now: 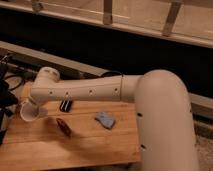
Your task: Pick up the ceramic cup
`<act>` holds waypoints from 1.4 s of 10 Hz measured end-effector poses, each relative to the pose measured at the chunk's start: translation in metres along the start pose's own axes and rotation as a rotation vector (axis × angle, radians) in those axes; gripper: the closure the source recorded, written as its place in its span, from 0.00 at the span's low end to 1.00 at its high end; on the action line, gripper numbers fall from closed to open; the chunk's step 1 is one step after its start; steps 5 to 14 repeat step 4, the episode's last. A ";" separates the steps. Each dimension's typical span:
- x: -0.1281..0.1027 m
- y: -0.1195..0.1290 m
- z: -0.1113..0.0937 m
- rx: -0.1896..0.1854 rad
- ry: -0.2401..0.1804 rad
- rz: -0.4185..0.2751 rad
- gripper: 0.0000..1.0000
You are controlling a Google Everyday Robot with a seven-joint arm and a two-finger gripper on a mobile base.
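While its claw [6,100] sits far left, ceramic cup [28,112] tilts beside it.

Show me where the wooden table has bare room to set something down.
Bare wood runs along the near edge of the wooden table, in front of the red elongated object and the blue crumpled item. The far-left corner is crowded: the small white ceramic cup, the pincer at the left edge and the black object.

A wooden table [75,145] stands before a dark wall under a railed ledge [107,12].
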State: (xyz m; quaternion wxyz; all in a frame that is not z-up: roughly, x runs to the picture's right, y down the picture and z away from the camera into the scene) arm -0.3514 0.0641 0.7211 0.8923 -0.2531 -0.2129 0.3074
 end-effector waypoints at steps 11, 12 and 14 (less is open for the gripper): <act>-0.001 -0.004 -0.004 0.007 -0.004 -0.007 0.98; -0.001 -0.004 -0.004 0.007 -0.004 -0.007 0.98; -0.001 -0.004 -0.004 0.007 -0.004 -0.007 0.98</act>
